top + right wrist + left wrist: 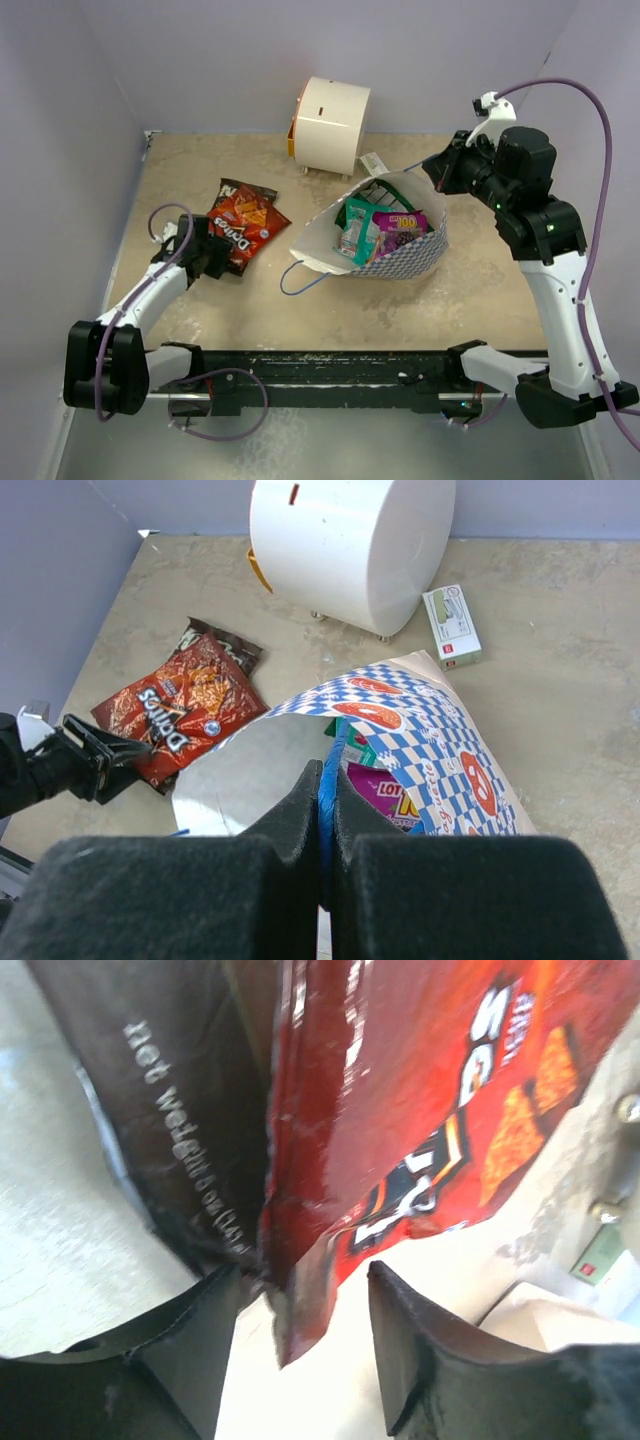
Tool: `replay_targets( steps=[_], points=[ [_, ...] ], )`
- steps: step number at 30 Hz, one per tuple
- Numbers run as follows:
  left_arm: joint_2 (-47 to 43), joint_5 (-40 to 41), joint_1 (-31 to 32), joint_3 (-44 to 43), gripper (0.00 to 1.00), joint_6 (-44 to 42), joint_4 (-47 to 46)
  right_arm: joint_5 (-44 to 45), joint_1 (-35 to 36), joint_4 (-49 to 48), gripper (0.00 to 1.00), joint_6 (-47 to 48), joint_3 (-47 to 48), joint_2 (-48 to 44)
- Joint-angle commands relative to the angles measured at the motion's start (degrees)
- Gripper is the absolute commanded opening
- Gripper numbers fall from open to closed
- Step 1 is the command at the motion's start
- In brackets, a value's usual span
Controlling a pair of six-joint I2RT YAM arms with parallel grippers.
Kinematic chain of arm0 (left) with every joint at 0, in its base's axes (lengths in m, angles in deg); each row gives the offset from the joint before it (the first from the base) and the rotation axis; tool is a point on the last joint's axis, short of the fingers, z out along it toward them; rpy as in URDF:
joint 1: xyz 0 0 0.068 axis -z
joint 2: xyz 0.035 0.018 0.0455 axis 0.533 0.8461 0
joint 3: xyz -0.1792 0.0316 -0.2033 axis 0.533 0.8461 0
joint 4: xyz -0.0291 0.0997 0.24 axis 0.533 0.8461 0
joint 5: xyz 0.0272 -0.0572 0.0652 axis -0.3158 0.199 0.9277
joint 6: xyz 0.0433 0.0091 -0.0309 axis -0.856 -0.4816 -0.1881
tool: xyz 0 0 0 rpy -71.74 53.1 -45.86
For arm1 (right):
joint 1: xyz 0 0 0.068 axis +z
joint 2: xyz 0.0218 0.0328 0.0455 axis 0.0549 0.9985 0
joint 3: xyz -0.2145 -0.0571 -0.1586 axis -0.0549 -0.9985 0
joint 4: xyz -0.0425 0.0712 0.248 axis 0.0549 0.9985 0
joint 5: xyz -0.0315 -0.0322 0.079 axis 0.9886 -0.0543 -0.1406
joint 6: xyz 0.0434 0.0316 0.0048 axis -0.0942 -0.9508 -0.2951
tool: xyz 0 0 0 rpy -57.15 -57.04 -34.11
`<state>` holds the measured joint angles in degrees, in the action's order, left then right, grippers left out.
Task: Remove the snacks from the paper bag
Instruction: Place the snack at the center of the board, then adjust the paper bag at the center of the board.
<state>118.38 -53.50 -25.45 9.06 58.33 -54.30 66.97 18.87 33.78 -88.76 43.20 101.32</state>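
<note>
- Chips bag [241, 224]: glossy red front with orange chip pictures, a separate dark brown bag under it; lies flat on the table [480, 300], outside the paper bag, right at the tips of the left gripper [305, 1290]
- Left gripper: jaws spread apart, the bag's near crimped corner lying between the fingers [215, 1310] and not pinched
- Paper bag [405, 262]: white with blue checks and orange-red round logos, plain white inside; held up by its handle, mouth open, hanging below and ahead of the right gripper [327, 780]
- Right gripper: fingers pressed together on the blue string handle [330, 755] at the bag's raised rim; the second handle loop [300, 282] lies slack on the table at the far end of the bag from this gripper
- Contents seen through the mouth: teal packet [355, 226], purple packet [402, 222], green-and-white packet [385, 196], all inside, overlapping
- Beyond the right gripper, past the bag: white cylindrical appliance [350, 540] and, just beside it, small white box [452, 628] with a green label
- Writing: "Doritos" on the chips bag front; "net weight" on the dark bag under it; purple packet lettering only part visible, "100" readable
</note>
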Motion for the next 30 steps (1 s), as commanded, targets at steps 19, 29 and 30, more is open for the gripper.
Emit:
replay_targets(
  steps=[19,29,30],
  points=[
    [-9.8,-16.9,-0.3,-22.2,0.99,-27.6,23.4,12.9,-0.1,-9.0,0.0,19.7,1.9,-3.4],
    [-11.2,-29.0,6.4,-30.0,0.99,-34.1,23.1,1.4,-0.1,-12.4,0.0,38.9,9.2,2.0],
    [-11.5,-29.2,7.2,-30.9,0.99,-35.5,23.1,-0.1,-0.1,-12.9,0.0,40.2,9.6,1.8]
  ],
)
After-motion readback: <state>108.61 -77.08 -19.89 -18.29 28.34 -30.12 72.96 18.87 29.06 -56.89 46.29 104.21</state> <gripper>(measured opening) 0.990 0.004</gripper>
